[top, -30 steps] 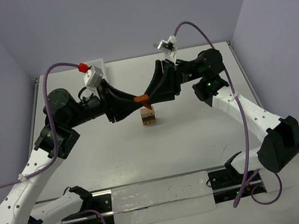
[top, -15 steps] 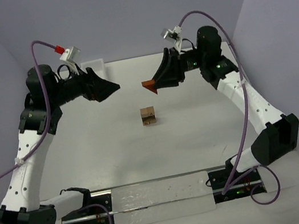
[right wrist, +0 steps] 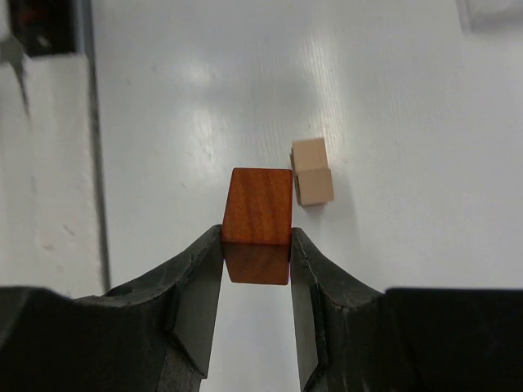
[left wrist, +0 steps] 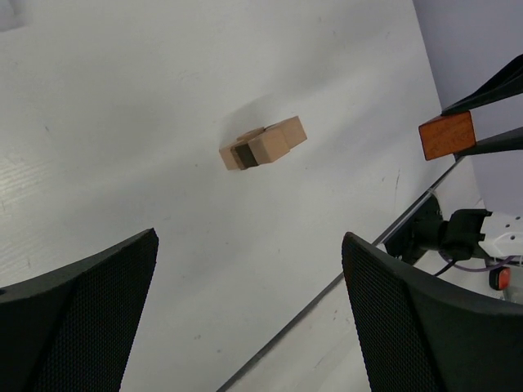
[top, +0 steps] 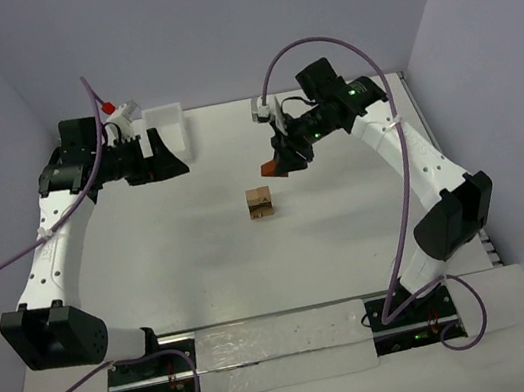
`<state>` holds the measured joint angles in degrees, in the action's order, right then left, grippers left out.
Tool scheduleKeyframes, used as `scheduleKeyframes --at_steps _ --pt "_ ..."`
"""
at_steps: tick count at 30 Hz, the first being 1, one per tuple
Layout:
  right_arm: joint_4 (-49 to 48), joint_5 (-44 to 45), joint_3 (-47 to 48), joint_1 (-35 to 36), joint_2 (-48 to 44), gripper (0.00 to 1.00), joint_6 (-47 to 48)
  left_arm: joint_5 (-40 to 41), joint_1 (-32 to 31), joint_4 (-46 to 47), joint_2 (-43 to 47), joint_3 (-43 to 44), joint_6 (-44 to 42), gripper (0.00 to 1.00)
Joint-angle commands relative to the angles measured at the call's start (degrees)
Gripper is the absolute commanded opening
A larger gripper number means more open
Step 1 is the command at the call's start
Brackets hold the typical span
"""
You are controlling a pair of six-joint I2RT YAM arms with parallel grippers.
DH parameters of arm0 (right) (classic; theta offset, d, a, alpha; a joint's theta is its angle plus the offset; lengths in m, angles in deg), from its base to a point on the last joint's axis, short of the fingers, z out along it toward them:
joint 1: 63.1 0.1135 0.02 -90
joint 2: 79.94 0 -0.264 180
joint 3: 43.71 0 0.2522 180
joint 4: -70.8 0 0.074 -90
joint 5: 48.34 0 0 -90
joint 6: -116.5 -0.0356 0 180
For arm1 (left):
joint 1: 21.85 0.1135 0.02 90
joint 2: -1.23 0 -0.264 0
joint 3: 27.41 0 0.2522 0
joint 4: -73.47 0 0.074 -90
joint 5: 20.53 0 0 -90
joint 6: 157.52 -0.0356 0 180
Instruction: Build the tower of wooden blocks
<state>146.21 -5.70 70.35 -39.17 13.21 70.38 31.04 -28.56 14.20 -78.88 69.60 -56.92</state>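
Observation:
The wood block tower is a short stack of light tan blocks with a dark one between them, standing mid-table; it also shows in the left wrist view and the right wrist view. My right gripper is shut on a reddish-brown block, which hangs in the air just behind and to the right of the tower. My left gripper stands wide open and empty, far to the left of the tower.
A white bin stands at the back left, right behind the left gripper. A metal rail with the arm bases runs along the near edge. Purple cables loop above both arms.
The left gripper has opened, let go of the reddish-brown block and pulled back left toward the bin. The right gripper kept the block, drew back, then came down nearer the tower.

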Motion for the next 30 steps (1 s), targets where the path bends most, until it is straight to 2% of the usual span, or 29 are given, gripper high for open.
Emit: scheduleKeyframes --at_steps 1,7,14,30 --pt "4.71 11.27 1.7 3.54 1.64 0.05 10.66 -1.6 0.38 0.36 0.74 -1.47 -3.03 0.99" --pt "5.63 13.65 3.28 8.06 6.6 0.05 15.97 -5.34 1.34 1.26 -0.14 -3.58 -4.4 0.99" --pt "8.4 10.96 9.66 8.76 13.04 0.05 17.9 -7.53 1.69 1.65 -0.06 -4.49 -5.08 0.99" --pt "3.22 10.41 7.73 8.94 16.83 0.1 16.94 -8.68 1.7 1.39 -2.66 -2.51 -5.2 0.99"
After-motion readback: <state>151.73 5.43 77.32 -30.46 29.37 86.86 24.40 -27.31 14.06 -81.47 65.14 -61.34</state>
